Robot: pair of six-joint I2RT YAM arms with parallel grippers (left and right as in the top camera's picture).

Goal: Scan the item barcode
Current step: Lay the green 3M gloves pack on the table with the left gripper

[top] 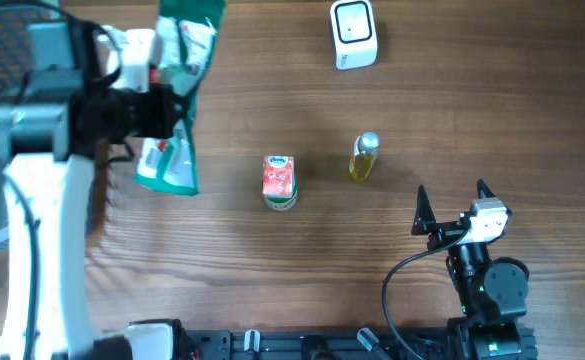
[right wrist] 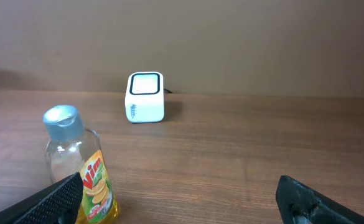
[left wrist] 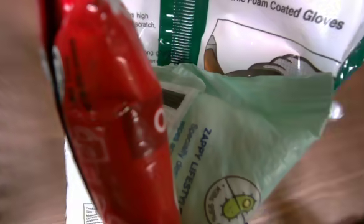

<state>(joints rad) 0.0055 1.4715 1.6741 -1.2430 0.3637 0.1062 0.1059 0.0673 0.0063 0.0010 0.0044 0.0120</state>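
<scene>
Scan looks not done yet: left gripper [top: 162,100] has its jaws pressed together, pinching a green-and-white packet [top: 172,160] that hangs at the far-left part of the surface [top: 272,270]. That is well apart from the scanner [top: 353,35] at the far edge, right of centre. The left wrist view shows glove print on the packet, with pale green film and something red in front; one item or more, cannot tell. Left to do, by my read: carry it right and face the barcode to the scanner window. The far strip between packet and scanner is bare. Carton [top: 279,182] and bottle [top: 364,158] stand mid-surface, clear of that strip. Right gripper [top: 452,205] sits toward the near-right corner, jaws spread and empty, bottle near.
</scene>
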